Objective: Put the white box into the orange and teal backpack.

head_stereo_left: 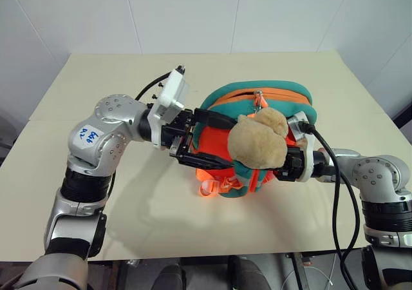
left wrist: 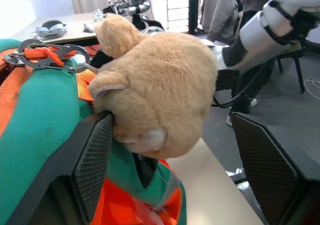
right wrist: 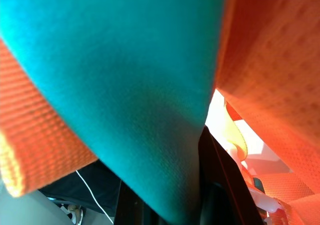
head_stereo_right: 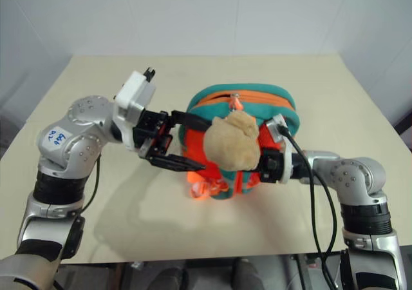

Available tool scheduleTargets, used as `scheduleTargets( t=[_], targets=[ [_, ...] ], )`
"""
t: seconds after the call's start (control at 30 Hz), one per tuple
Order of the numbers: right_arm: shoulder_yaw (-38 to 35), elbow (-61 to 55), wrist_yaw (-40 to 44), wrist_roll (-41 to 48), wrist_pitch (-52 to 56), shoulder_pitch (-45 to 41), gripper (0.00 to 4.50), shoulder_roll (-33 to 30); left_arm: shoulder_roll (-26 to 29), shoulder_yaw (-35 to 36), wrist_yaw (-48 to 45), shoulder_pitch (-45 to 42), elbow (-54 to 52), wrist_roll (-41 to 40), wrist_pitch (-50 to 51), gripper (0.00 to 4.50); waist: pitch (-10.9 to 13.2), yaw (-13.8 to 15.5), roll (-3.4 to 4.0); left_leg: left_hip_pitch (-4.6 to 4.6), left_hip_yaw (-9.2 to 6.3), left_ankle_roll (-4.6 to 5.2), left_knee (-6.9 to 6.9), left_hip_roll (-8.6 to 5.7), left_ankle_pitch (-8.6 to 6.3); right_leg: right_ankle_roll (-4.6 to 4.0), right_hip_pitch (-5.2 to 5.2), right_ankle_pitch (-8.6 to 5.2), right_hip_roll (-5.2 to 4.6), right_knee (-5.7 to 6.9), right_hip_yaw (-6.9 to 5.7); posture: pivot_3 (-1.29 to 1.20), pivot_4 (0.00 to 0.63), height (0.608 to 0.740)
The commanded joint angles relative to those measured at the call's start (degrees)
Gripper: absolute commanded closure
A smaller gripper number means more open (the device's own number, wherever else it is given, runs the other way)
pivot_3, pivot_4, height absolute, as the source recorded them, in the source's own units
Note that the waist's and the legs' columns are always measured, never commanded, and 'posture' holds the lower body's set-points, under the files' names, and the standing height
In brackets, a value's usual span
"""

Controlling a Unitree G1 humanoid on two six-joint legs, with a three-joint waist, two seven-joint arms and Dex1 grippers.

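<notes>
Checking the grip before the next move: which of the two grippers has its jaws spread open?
The left gripper, jaws spread beside the orange and teal backpack. The right gripper is shut on its strap.

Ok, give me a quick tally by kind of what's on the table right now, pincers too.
Orange and teal backpack: 1
Tan plush toy hanging on it: 1
Robot pincers: 2, left pincer open beside the pack, right pincer shut on the pack
White box: 0 visible
Total: 4
</notes>
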Motion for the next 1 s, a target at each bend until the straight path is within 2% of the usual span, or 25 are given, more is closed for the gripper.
scheduleTargets(
  t=[0.03,0.2,0.4,0.5,0.8,0.9,1.0],
  targets=[
    [-0.25,-1.76,-0.18,0.89,0.39,0.34,3.90,0.69,-1.52,0.01,2.77,-1.74,-0.63,0.97,-1.37,0.58,0.00,-0.02,0.00,0.00,0.00,0.00,0.00,0.00,0.00,0.00,0.00,0.00,0.00,0.00,0.00,0.00,0.150,0.740],
    [-0.57,-2.03,-0.51,0.99,0.54,0.60,3.90,0.80,-4.62,0.45,7.76,-3.16,-1.13,-0.68,2.25,0.58,0.00,0.12,0.00,-0.01,-0.01,0.00,0.01,0.00,0.00,0.00,0.01,0.00,-0.01,-0.01,0.00,0.00,0.150,0.740],
    [-0.88,-2.35,-0.97,1.16,0.73,0.91,3.90,1.09,-5.47,-0.47,9.65,-2.66,-2.40,-0.75,4.75,0.58,0.00,0.07,0.00,0.00,-0.01,0.00,0.00,0.00,0.00,0.00,0.01,0.00,0.00,-0.01,0.00,0.00,0.150,0.740],
    [-1.06,-2.72,-1.36,1.32,0.79,1.23,3.90,1.36,-6.00,-0.56,10.92,-2.15,-2.63,-0.43,5.27,1.14,0.00,0.11,0.00,0.00,-0.02,0.00,0.01,0.00,0.00,0.00,0.02,0.00,0.00,-0.01,0.00,0.00,0.150,0.740],
    [-1.23,-2.45,-1.47,1.28,0.79,1.08,3.90,1.58,-3.91,1.23,10.60,-2.44,-2.34,-1.80,7.43,3.73,0.00,-0.02,0.00,0.00,-0.02,-0.01,0.00,0.00,0.01,0.00,0.01,0.00,0.00,-0.01,0.00,0.00,0.150,0.740],
    [-0.90,-2.05,-1.32,0.87,0.57,0.79,3.90,1.68,-2.03,2.36,8.94,-3.17,-0.91,-1.96,6.64,4.18,0.00,-0.03,0.00,0.01,-0.02,-0.01,0.00,0.00,0.01,0.00,0.01,0.00,0.00,-0.01,0.00,0.00,0.150,0.740],
    [-0.80,-1.84,-1.18,0.68,0.46,0.65,3.90,1.72,1.91,2.52,5.88,-4.24,1.39,-0.87,5.99,4.26,0.00,-0.07,0.00,0.01,-0.01,-0.01,0.00,0.00,0.01,0.00,0.01,0.00,0.01,-0.01,0.00,0.00,0.150,0.740]
  ],
)
